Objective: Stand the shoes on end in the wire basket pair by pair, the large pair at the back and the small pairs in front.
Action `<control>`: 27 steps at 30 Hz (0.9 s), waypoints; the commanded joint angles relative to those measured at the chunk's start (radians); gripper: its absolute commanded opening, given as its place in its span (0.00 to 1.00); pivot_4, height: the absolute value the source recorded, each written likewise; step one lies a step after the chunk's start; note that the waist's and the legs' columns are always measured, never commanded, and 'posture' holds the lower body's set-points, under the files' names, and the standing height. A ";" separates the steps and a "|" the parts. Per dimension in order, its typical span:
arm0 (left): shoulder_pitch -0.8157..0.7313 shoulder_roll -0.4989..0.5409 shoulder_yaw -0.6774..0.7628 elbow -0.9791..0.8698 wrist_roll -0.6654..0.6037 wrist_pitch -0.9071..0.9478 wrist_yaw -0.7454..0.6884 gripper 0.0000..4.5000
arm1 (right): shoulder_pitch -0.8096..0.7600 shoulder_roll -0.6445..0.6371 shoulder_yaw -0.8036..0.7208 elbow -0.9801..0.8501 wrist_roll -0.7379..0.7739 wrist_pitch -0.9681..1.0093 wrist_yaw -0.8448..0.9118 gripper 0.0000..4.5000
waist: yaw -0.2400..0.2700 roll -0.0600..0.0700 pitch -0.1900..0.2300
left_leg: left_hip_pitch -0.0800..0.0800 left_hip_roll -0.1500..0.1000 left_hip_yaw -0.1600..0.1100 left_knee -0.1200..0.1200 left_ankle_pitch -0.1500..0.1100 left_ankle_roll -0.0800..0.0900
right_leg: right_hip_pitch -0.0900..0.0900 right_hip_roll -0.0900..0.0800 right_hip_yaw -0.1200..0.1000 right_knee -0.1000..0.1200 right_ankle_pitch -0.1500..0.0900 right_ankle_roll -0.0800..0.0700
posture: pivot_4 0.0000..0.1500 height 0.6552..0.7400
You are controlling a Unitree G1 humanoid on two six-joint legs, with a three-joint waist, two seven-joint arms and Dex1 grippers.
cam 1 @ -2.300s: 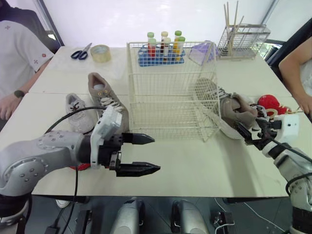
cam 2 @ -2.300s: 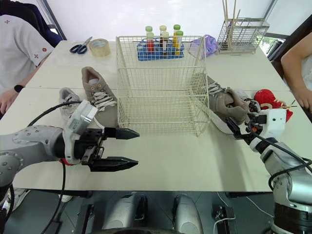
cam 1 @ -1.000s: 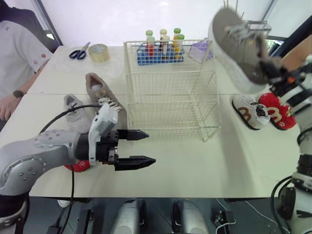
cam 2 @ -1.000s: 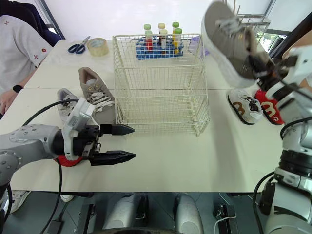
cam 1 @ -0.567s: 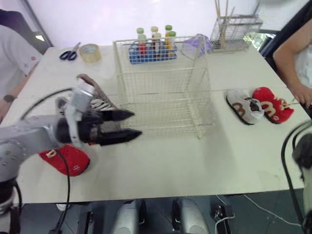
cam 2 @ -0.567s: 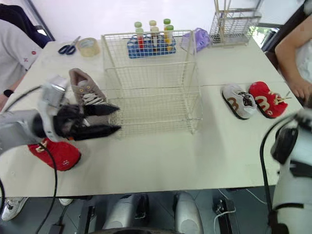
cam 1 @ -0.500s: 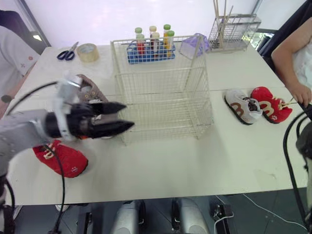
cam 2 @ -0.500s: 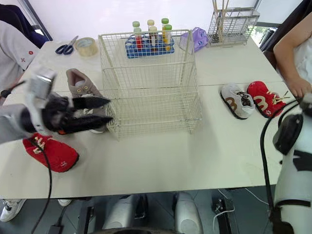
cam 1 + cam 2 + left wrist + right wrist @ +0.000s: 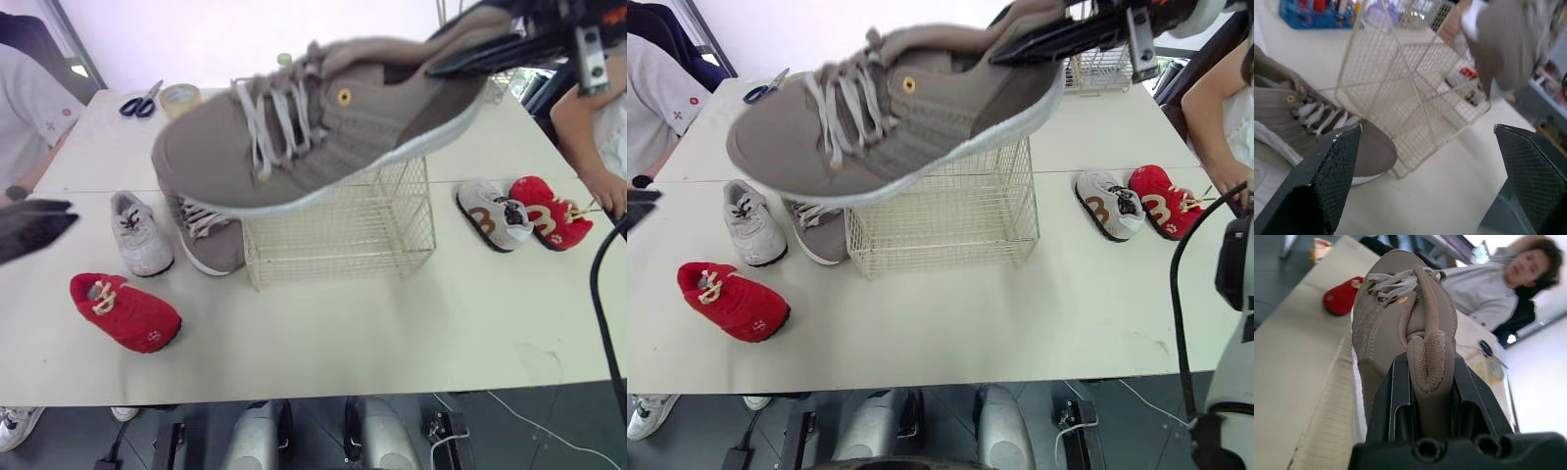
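1. At your far left, the left gripper (image 9: 1426, 129) hangs well above the table's left edge. Its fingers (image 9: 1322, 181) are spread wide and hold nothing.
2. Just right of it, two small shoes rest on their soles on the table (image 9: 411, 323): a grey small shoe (image 9: 137, 233), and a red small shoe (image 9: 125, 313) nearer you. They lie close together but apart.
3. At the back left of the table you have scissors (image 9: 142, 98) and a tape roll (image 9: 178, 98).
4. Next comes the taupe shoe on the table (image 9: 211, 245), lying on its sole just beside the left wall of the wire basket (image 9: 338, 230). You cannot tell whether it touches the wire.
5. The basket stands upright at the table's middle.
6. The lifted taupe shoe (image 9: 323, 127) is up in the air, sole down, with its toe to the left and its heel to the right. In the head views it covers the basket's upper part.
7. The right gripper (image 9: 1430, 382) is clamped on that shoe's heel, one finger on each side of the collar.
8. Right of the basket, well apart from it, a white small shoe (image 9: 495, 215) and a second red small shoe (image 9: 551, 212) sit side by side on the table.
9. A person's hand (image 9: 612, 191) is at the right edge, near that red shoe.
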 commanded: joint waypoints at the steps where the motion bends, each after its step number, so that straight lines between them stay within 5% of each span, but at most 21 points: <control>1: -0.105 0.083 -0.085 -0.011 -0.047 -0.020 -0.072 1.00 | -0.091 -0.021 0.070 -0.027 0.118 -0.089 0.004 0.06 | 0.003 -0.001 0.000 | 0.000 0.000 -0.001 0.000 0.000 -0.001 | 0.000 0.000 0.000 0.000 0.000 0.000 | 1.00 1.00; 6: -0.437 0.107 -0.472 -0.031 -0.144 -0.060 -0.108 1.00 | -0.139 -0.031 0.157 -0.041 0.223 -0.136 0.004 0.06 | 0.002 -0.002 0.001 | 0.000 -0.001 -0.001 0.000 0.000 -0.001 | 0.000 -0.002 0.000 0.000 0.000 0.000 | 1.00 1.00; 11: -0.685 0.014 -0.777 -0.047 -0.025 -0.065 -0.219 1.00 | -0.128 -0.085 0.175 -0.141 0.319 -0.119 0.004 0.06 | 0.001 -0.003 0.001 | -0.001 -0.001 0.001 0.000 0.000 0.000 | -0.001 -0.001 0.000 0.002 0.001 0.000 | 1.00 1.00; 17: -0.832 -0.059 -0.953 -0.008 0.089 -0.038 -0.357 1.00 | -0.129 -0.110 0.187 -0.179 0.340 -0.124 0.004 0.06 | 0.000 -0.003 0.001 | -0.001 0.000 0.003 0.002 0.000 0.001 | -0.002 0.000 0.000 0.004 0.000 0.000 | 1.00 1.00; 25: -0.911 -0.155 -1.079 -0.064 0.085 0.070 -0.463 1.00 | -0.133 -0.103 0.192 -0.191 0.332 -0.158 0.004 0.06 | 0.005 -0.004 0.002 | -0.001 0.000 0.002 0.003 0.000 0.001 | -0.002 -0.001 0.001 0.006 0.000 0.001 | 1.00 1.00; 27: -0.941 -0.190 -1.067 -0.035 0.082 0.091 -0.451 0.89 | -0.134 -0.100 0.193 -0.189 0.332 -0.158 0.004 0.06 | 0.005 -0.005 0.002 | -0.001 0.000 0.002 0.005 0.000 0.001 | -0.002 -0.001 0.001 0.007 0.000 0.001 | 1.00 1.00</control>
